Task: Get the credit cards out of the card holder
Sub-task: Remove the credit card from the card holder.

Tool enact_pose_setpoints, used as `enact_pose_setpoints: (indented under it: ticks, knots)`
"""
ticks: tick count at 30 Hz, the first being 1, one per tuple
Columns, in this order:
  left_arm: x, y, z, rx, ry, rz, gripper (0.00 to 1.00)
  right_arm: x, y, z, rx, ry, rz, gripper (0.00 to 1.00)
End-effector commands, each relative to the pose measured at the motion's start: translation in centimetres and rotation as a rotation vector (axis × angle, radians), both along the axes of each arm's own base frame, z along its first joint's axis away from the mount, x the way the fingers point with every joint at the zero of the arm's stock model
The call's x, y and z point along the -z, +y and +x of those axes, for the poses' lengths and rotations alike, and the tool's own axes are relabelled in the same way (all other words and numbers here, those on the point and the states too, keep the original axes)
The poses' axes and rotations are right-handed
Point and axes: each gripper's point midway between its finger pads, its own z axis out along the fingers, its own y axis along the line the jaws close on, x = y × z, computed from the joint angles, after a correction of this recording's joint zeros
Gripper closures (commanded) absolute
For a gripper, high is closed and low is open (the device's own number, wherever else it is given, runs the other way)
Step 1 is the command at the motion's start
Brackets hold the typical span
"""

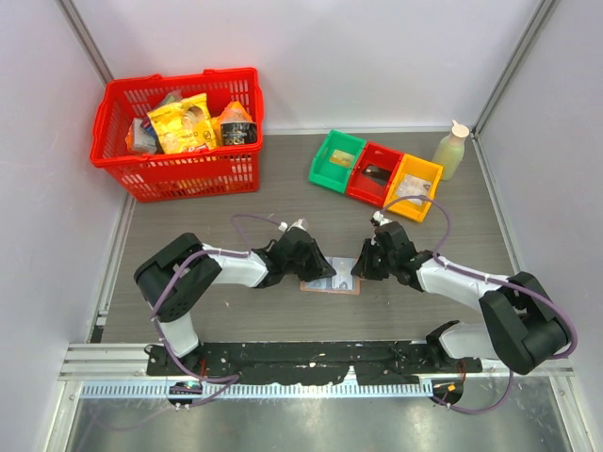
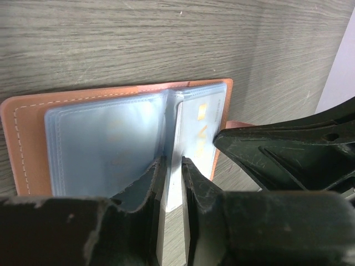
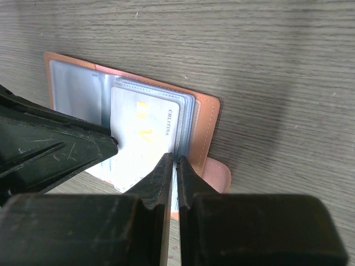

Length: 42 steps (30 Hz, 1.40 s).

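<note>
- The holder (image 2: 111,138) lies open and flat on the table (image 3: 266,66), between my two arms and sleeves up, so each hand can work on it from its own side.
- My left gripper (image 2: 173,177) sits at the fold. Its jaws stand only a slit apart, with a pale leaf between them.
- I judge the left is about to clamp that leaf to stop the holder sliding and the pages closing.
- My right gripper (image 3: 173,172) is at the edge of the stack on my right half, its jaws almost together on a thin pale edge.
- I take that edge for the card (image 3: 141,130) with yellow print, but it could be sleeve rather than card.
- The card shows through its clear sleeve, so I judge nothing is out yet.
- Any pull should run straight along the sleeve while the left holds firm, or the whole holder drags.
</note>
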Motion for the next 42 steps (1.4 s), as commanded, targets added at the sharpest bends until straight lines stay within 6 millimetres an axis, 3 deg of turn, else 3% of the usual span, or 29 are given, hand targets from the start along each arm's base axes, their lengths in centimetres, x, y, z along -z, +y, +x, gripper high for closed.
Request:
enact_pose_setpoints:
  ticks: [1, 4, 14, 24, 35, 42]
  knots:
    - [0.5, 1.1, 0.3, -0.023, -0.003, 0.022, 0.85, 2.9, -1.4, -2.2, 0.0, 0.095, -0.063, 0.9]
    - [0.6, 1.5, 0.4, -0.035, 0.008, 0.009, 0.92, 2.9, -1.5, -2.1, -0.001, 0.094, -0.061, 0.9]
    - [-0.4, 2.2, 0.8, -0.052, -0.01, -0.066, 0.85, 3.4, -1.7, -2.4, -0.007, 0.11, -0.064, 0.9]
    - [-0.1, 1.6, 0.9, -0.015, -0.004, -0.069, 0.93, 3.4, -1.6, -2.3, -0.01, 0.114, -0.062, 0.9]
    - [-2.4, 0.3, 1.3, -0.004, -0.053, -0.181, 0.8, 3.7, -1.6, -2.5, -0.015, 0.12, -0.062, 0.9]
    - [-1.9, -0.2, 1.4, 0.0, -0.04, -0.19, 0.74, 3.7, -1.6, -2.5, -0.018, 0.121, -0.06, 0.9]
